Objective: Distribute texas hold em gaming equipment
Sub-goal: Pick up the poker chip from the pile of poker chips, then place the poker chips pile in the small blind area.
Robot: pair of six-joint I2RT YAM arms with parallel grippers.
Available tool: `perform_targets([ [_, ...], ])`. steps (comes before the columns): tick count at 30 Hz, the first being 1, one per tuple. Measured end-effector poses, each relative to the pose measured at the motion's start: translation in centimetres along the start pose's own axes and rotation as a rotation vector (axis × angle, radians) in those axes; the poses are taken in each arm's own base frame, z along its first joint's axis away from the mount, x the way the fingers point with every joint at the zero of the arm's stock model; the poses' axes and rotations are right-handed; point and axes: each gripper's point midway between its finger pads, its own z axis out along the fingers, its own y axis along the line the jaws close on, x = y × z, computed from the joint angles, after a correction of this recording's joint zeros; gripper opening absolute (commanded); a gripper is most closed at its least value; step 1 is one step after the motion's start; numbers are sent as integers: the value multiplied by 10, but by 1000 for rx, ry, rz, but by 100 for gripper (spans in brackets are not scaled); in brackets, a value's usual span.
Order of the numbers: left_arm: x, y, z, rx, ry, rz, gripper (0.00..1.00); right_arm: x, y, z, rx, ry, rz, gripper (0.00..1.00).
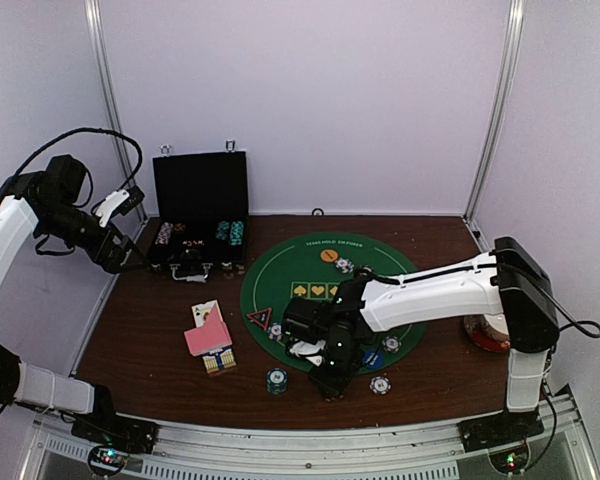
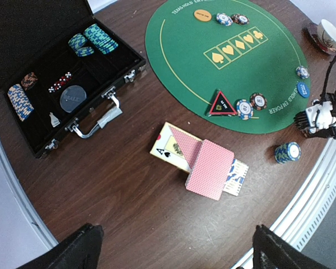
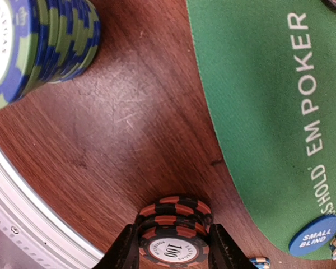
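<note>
- The red-and-black chip stack (image 3: 173, 232) sits squarely between the fingers of the right pincer (image 3: 175, 249). The pincer is clamped on it, with one dark finger pressed to each side.
- It is a short stack of edge-striped chips, red bars on black. The top face is white and printed "100".
- The stack is over bare wood just outside the rim of the green felt mat (image 3: 257, 112), close to the table's near edge. Whether it rests on the wood or is raised I cannot tell.
- A taller blue-and-green chip stack (image 3: 39, 45) stands on the wood well apart from it. A blue "SMALL BLIND" disc (image 3: 313, 235) lies on the mat's border near it.
- Farther left, pink-backed cards (image 2: 210, 168) lie fanned on the dark wooden table (image 2: 129, 196), with an ace face up beneath them.
- The left pincer (image 2: 176, 241) hangs high above the table's left side, fingers spread wide and empty.
- A black case (image 2: 61, 73) lies open at the back left with chips in its compartments. Pale walls (image 1: 310, 100) close in the table.
</note>
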Motion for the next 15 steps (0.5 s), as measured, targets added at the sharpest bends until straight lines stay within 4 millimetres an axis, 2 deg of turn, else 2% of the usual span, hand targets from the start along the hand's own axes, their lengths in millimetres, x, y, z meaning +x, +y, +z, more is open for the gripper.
perform_targets([
  [3, 0, 0, 0, 0, 0, 0, 98, -1, -5, -7, 9, 3, 9, 11],
  [8, 0, 0, 0, 1, -1, 0, 98, -13, -23, -33, 13, -40, 61, 11],
  [12, 0, 0, 0, 3, -2, 0, 97, -24, -58, -52, 30, -85, 147, 10],
  [15, 0, 0, 0, 3, -2, 0, 98, -23, -97, -56, 70, -85, 236, 10],
])
